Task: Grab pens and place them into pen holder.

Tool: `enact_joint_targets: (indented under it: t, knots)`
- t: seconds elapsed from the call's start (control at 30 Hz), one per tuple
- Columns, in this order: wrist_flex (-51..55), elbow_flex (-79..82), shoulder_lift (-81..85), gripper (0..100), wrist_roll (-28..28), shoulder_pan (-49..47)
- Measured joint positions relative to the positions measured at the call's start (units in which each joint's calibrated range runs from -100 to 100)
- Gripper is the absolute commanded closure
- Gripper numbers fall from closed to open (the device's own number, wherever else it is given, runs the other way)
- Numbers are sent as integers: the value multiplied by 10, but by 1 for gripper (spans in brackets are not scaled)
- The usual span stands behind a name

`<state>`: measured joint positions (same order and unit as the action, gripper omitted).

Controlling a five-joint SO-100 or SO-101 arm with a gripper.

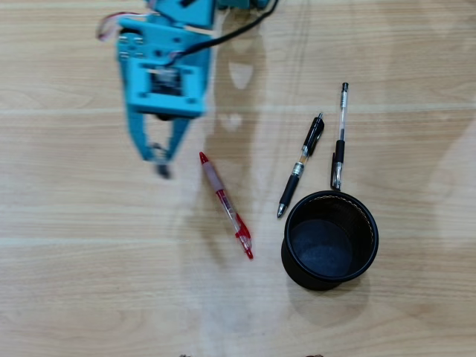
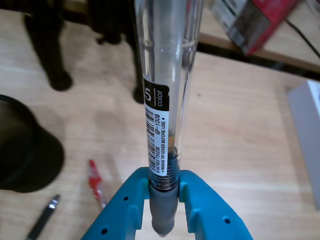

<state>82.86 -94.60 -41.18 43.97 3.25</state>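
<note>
My teal gripper (image 1: 159, 154) hangs over the left of the table, shut on the grey and clear pen (image 2: 165, 100). That pen stands nearly on end, its grey grip pinched between the fingers (image 2: 200, 200); from above only its blurred tip (image 1: 162, 171) shows. The red and clear pen (image 1: 225, 204) lies diagonally just right of the gripper. Further right lie the black pen with a gold band (image 1: 301, 165) and the clear pen with a black clip (image 1: 340, 137). The black pen holder (image 1: 331, 238) stands upright below those two and looks empty. The wrist view shows the holder (image 2: 20, 145) at its left edge.
The table is light wood. In the wrist view, dark stand legs (image 2: 50, 50) rise at the far edge, a white box (image 2: 310, 140) sits at the right, and a red and white carton (image 2: 255, 20) lies beyond the table edge.
</note>
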Motion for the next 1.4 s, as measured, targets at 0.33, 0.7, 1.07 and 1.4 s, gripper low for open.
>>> enact_joint_targets:
  t: [0.33, 0.7, 1.07, 1.4]
  knots:
    - [-512, 591, 274, 98, 57, -149]
    - [-827, 971, 256, 98, 100, -182]
    - [-828, 878, 166, 84, 105, -213]
    - [-829, 954, 229, 79, 61, -212]
